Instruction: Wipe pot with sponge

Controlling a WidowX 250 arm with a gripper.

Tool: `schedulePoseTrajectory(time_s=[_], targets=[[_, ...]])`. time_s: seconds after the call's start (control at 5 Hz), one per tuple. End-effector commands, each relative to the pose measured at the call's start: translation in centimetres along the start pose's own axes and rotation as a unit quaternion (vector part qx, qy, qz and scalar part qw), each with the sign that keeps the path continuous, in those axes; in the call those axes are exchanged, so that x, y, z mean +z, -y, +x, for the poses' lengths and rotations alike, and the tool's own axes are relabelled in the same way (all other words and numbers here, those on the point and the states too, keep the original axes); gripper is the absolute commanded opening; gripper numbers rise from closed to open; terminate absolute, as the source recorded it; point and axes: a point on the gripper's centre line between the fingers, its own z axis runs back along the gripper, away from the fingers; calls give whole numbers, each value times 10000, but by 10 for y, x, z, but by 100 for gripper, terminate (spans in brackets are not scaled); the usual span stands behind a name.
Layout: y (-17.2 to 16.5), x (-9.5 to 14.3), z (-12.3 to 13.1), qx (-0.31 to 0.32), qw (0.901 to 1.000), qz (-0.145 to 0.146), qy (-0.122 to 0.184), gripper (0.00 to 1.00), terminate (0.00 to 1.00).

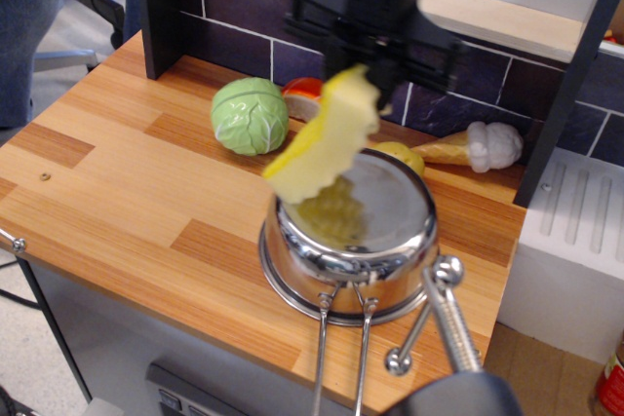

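Observation:
The pot point(351, 250) is a shiny steel saucepan standing upside down on the wooden counter, flat base up, its two-wire handle pointing toward the front edge. My black gripper point(375, 70) hangs above the pot's far side and is shut on the top of the pale yellow sponge point(327, 133). The sponge is tilted and blurred. Its lower end hangs over the left part of the pot's base, and its yellow reflection shows on the steel. I cannot tell if it touches the base.
A green cabbage point(251, 116), a red-and-white toy slice point(303, 91), a yellow lemon point(398, 156) and an ice cream cone point(476, 146) lie along the dark tiled back wall. A white appliance point(570, 250) stands at the right. A metal clamp point(444, 314) sticks up at the front.

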Motion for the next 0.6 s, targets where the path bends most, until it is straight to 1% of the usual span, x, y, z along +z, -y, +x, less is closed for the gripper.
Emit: schedulePoseTrajectory(time_s=[0.0,0.2,0.4], targets=[[39,20,10,166,9990,-414,9,0,0],[57,33,5,138,9971,-714,202,0,0],[75,44,-2,-28,9965,-792,250,0,100]])
